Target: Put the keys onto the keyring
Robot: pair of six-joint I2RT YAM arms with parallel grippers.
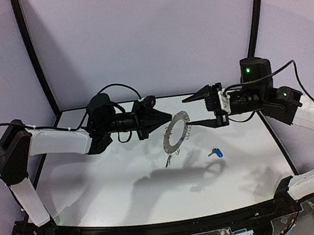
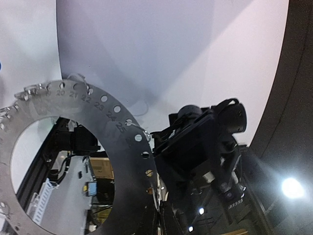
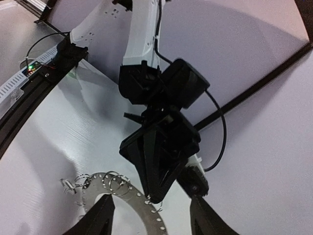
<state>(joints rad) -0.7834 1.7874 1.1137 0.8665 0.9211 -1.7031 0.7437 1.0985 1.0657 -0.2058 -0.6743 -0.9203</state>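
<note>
On the tabletop [image 1: 96,182], right of centre and nearest of the task's things, the blue-tagged key [image 1: 216,152] lay loose, apart from both arms and not yet on any clip. Just beyond it, and to the left, the keyring [image 1: 176,132] was held up off the surface, tilted on edge, with its shadow falling on the white top near the key. A second key [image 1: 168,161], small and dark, appeared to dangle from the ring's lower left rim, though it was too small to tell which clip carried it. The left pincer [image 1: 165,118] was clamped shut on the ring's upper left rim and bore its weight. From the right, the right pincer [image 1: 194,113] stood with its fingers well apart, gripping nothing, one finger above and one below the ring's right edge. By this reading the task was about half done: one key seemed hung, and the blue-tagged one had yet to be picked up and threaded on.
</note>
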